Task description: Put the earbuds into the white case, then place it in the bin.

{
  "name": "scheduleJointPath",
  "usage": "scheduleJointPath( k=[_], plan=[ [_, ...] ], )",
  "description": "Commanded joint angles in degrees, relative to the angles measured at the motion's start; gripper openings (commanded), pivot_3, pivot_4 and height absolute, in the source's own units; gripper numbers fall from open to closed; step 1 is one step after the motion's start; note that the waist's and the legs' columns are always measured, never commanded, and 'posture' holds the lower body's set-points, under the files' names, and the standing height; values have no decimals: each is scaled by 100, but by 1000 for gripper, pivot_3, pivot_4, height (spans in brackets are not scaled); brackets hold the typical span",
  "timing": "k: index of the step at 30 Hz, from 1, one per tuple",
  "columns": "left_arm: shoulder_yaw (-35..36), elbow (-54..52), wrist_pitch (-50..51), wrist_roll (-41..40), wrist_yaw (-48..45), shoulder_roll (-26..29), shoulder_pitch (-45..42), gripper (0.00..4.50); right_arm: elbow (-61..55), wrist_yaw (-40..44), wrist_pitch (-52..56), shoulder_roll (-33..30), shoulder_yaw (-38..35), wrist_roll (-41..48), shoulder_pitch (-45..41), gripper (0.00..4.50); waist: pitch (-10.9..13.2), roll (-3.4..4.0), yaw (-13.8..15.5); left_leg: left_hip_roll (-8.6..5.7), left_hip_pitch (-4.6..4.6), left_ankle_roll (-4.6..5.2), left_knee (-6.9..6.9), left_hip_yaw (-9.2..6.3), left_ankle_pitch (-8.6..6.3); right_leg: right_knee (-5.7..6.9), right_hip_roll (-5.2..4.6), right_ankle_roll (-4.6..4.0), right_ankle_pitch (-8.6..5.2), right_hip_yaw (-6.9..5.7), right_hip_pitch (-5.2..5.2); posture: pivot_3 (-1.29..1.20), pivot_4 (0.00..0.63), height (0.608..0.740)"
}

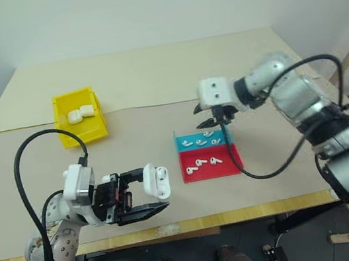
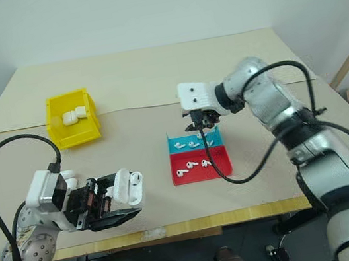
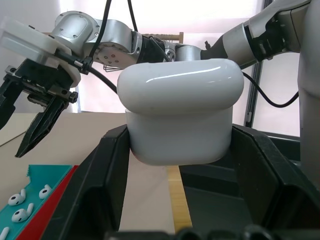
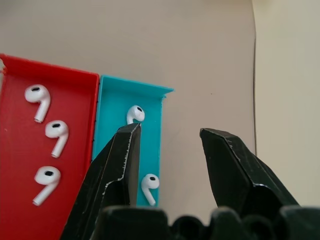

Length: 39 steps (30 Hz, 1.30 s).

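Left end effector [image 1: 146, 192] low over the near edge of the worktop [image 1: 152, 74], pointing toward the right, black fingers [image 3: 107, 170] clamped on the white case [image 1: 157, 180]. Case held upright between the two fingers, lid open, clear of the worktop surface.

Right end effector [image 1: 216, 118] angled downward over the far edge of the blue tray [image 1: 183, 144], fingers [image 4: 117, 165] spread with a clear gap between them, nothing pinched. In the right wrist view, fingertips just above the blue tray's far corner, one tip over the tray, the other over bare worktop.

Blue tray touching the red tray [image 1: 234, 164], blue farther, red nearer, both right of centre. Earbuds [image 1: 199, 163] loose in both trays: three seen in the red tray in the right wrist view, two seen in the blue one [image 4: 135, 114].

Yellow bin [image 1: 68, 138] well apart at the far left, two more white cases [image 1: 79, 114] lying inside it, side by side and touching.
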Motion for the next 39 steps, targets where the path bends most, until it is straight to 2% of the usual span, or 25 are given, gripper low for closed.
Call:
scheduleJointPath(
  k=[1, 7, 15, 22, 39],
  plan=[
    [7, -148, -101, -31, 42, -45, -76, 2767, 963, 322, -736, 300, 487, -776, -749, 2302, 1, 2, -30, 0, 0, 0, 0, 0, 0, 2, 0, -1, 1, 0, -1, 0, 150, 740],
    [-19, -184, -123, -4, 106, -83, -100, 2767, 2624, 986, -1422, 871, 872, -1369, -1574, 2302, 3, 5, -29, 0, 1, 0, 1, -4, 0, 3, -2, -2, 1, -5, 1, 0, 150, 740],
    [-32, -419, -145, 22, 255, -103, 92, 2767, 4227, 549, -1864, 1556, 1077, -2181, -2011, 2302, 9, 14, -83, 1, 8, 0, -3, -4, 0, 11, -1, -4, 2, -4, 0, 0, 150, 740],
    [-49, -537, -165, 39, 386, -138, 195, 2767, 4769, 135, -1950, 1835, 967, -2490, -2068, 2302, 11, 18, -81, 0, 8, -1, -5, -5, 0, 14, -1, -5, 2, -4, 0, 0, 150, 740],
    [-47, -528, -259, 71, 379, -118, 289, 2767, 5025, -397, -2107, 1929, 838, -2813, -2021, 2302, 13, 21, -84, -1, 9, -1, -6, -5, 0, 18, 0, -5, 1, -4, 0, 0, 150, 740]
  ],
)
